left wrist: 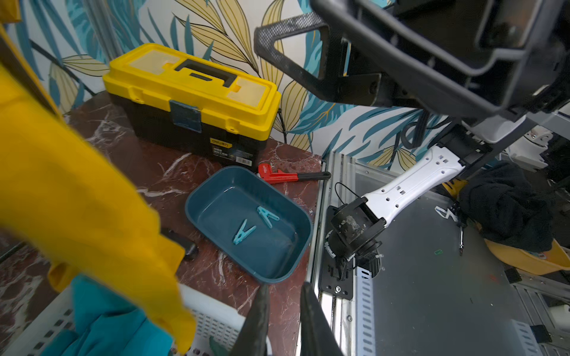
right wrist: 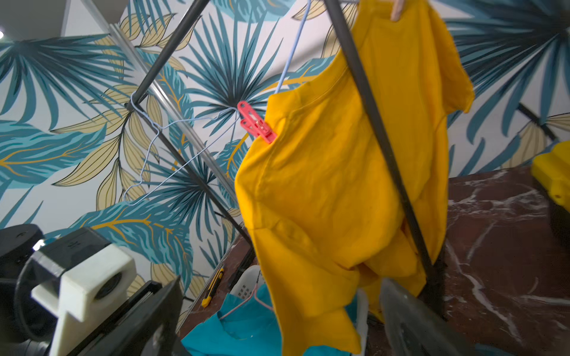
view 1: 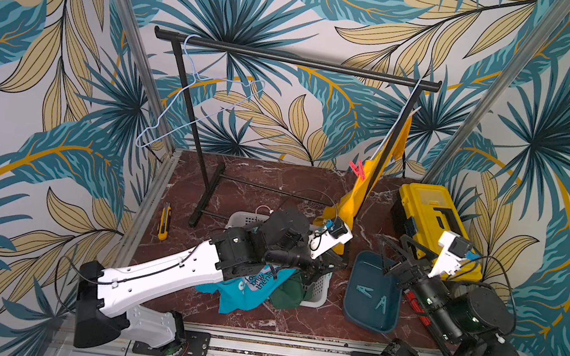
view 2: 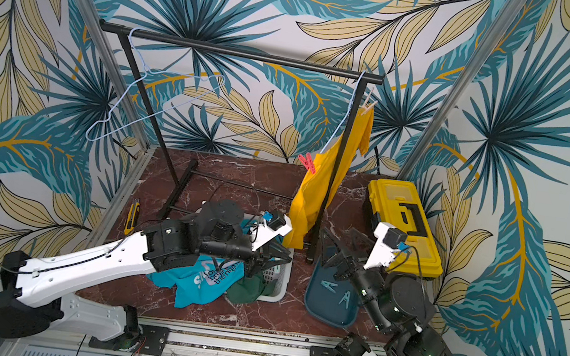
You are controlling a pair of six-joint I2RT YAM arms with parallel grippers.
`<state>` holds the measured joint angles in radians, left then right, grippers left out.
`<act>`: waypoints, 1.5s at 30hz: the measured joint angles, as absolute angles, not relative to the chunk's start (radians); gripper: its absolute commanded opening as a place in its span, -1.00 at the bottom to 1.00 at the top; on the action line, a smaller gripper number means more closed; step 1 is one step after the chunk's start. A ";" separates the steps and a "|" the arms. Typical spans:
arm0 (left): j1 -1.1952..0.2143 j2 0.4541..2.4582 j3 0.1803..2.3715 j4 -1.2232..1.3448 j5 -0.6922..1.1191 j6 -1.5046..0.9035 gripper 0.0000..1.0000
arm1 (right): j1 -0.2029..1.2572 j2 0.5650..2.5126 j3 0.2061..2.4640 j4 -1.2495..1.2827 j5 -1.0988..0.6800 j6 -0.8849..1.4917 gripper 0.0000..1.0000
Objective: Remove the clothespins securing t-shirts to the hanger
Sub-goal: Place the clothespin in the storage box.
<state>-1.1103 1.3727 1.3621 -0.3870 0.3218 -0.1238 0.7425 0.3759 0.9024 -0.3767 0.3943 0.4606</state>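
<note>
Over the white basket (view 1: 317,291), bench 6 o'clock, left hand (left wrist: 284,286) nearly closed, nothing seen in it; turquoise shirt (view 1: 237,298) and green shirt (view 1: 289,291) heaped there. Yellow shirt (right wrist: 324,185) hangs toward 1 o'clock off a wire hanger (right wrist: 291,52), red clothespin (right wrist: 256,122) on its 9 o'clock edge, peach clothespin (right wrist: 396,10) at 12. Two teal clothespins (view 1: 364,291) lie in the tray (view 1: 359,314) at 4 o'clock. Right hand (right wrist: 280,279) above it, spread wide, empty. Pins look light, stiff, springy: squeeze the flared tails; cloth limp, hanger likely swings.
</note>
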 measured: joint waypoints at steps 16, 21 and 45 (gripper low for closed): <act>-1.209 1.927 1.650 -0.226 0.246 -0.128 -0.62 | 0.742 0.234 0.900 -0.507 0.669 0.372 0.99; -1.208 2.093 1.769 -0.220 0.215 -0.126 -0.52 | 0.742 0.234 0.903 -0.525 0.674 0.365 0.99; -1.238 2.057 1.657 -0.208 0.202 -0.068 0.99 | 0.742 0.231 0.903 -0.574 0.719 0.359 0.99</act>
